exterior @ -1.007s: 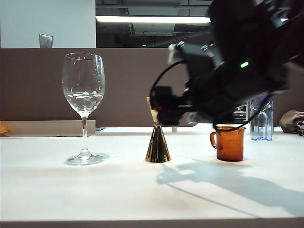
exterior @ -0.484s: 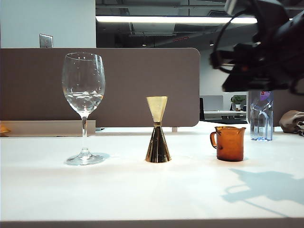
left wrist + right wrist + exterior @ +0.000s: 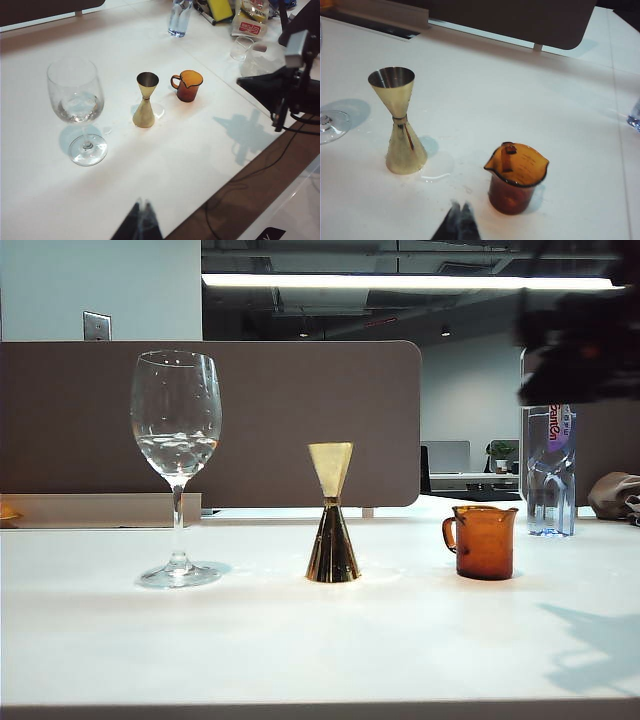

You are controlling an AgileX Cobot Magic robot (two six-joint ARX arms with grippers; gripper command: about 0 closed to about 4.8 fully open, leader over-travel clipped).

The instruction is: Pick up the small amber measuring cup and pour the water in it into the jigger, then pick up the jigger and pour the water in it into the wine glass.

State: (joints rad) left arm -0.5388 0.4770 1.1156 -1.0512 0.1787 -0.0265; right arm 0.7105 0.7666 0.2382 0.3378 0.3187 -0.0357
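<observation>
Glass first: wine glass (image 3: 176, 420) thin, fragile, top-heavy with water (image 3: 176, 448) already in the bowl; best left alone. Jigger (image 3: 397, 121) stiff metal, polished, slippery, likely light; best pinched at the narrow waist. Cup (image 3: 516, 177) small, rigid amber glass, smooth; best taken across the body or by the handle. Right hand (image 3: 458, 220) closed, empty, above the tabletop (image 3: 485, 90), cup just ahead, jigger beside it, small puddle between. Left hand (image 3: 142, 219) closed too, empty, well back from all three.
</observation>
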